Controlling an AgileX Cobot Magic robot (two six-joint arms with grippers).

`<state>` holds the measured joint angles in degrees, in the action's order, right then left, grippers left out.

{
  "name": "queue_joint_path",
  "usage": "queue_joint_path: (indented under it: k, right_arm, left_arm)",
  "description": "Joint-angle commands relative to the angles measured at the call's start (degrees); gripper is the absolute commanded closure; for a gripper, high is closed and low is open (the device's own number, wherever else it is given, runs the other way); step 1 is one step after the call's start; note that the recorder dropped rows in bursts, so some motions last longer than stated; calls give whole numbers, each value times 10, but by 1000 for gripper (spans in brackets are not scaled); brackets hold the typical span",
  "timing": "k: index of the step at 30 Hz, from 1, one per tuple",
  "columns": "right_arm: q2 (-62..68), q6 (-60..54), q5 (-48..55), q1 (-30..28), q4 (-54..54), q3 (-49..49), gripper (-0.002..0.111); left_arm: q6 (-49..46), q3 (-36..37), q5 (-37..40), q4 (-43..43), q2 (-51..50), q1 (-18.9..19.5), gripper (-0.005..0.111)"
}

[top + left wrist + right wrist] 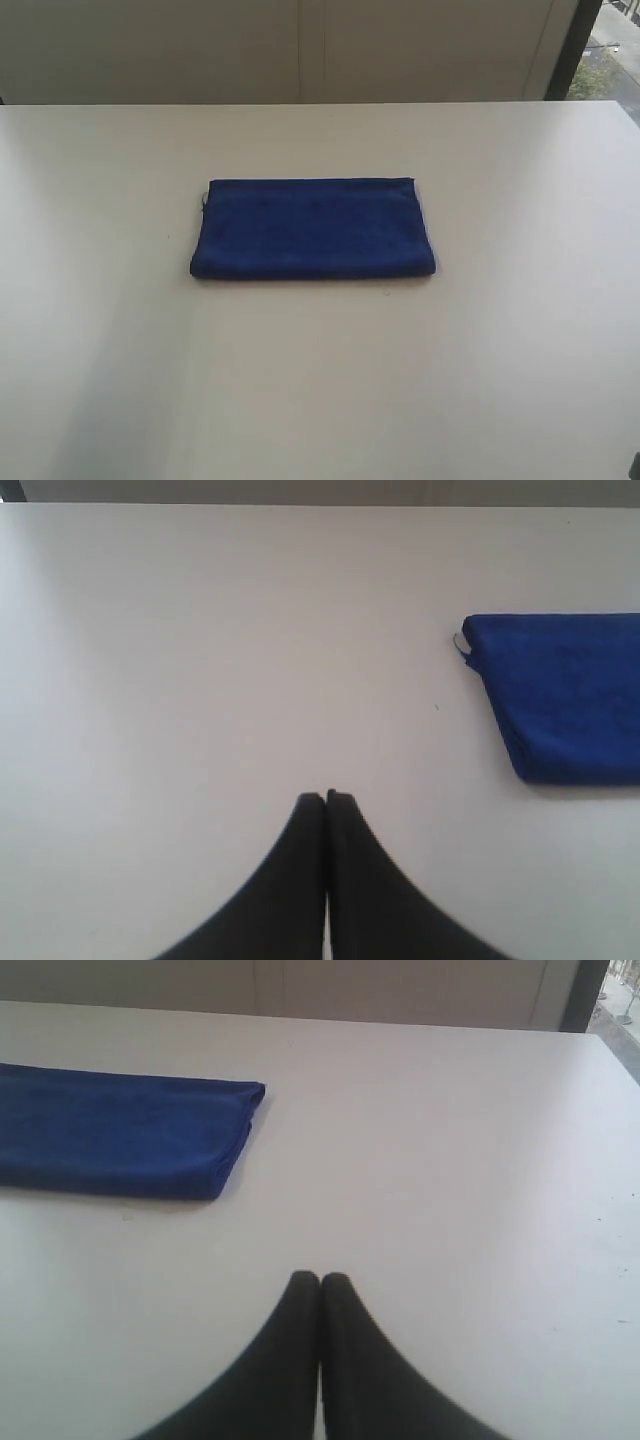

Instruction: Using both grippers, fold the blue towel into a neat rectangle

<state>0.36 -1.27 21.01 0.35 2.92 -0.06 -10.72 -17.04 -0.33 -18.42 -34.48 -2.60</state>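
Exterior view: the blue towel (312, 228) lies flat near the middle of the pale surface (320, 390). It is folded into a long rectangle with its long edges running left to right. The right end is a rounded fold. The left end shows stacked layer edges, and a small loose thread (204, 203) sits at the far left corner. The cloth is deep royal blue, soft and matte, with a short nap. Its edges are fairly straight. The surface is smooth, off-white and faintly glossy. Behind it stands a plain light wall (300, 50), with a strip of window (605, 50) at the far right.

Left wrist view: the left tool (326, 798) points out over bare surface. Its two fingers are pressed together tip to tip, clenched on nothing. The fingers are matte black and smooth, narrow at the tips and flaring wide toward the base. The thread end of the towel is well apart from the tips, toward the middle of the surface.

Right wrist view: the right tool (320, 1278) has the same pose and the same black flared fingers. It is clenched and empty. The rounded fold end of the towel is well apart from its tips.

Neither tool's tips touch the surface.
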Motion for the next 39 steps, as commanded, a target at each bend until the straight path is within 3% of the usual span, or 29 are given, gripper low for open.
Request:
queue_joint_path:
  k: [1,39]
  right_arm:
    - [-4,2,-7,-4,-2,1,108]
    - [-4,2,-7,-32,-2,1,108]
  left_arm:
    - [-1,4,3,-4,4,1,107]
    - [-1,4,3,-4,4,1,107]
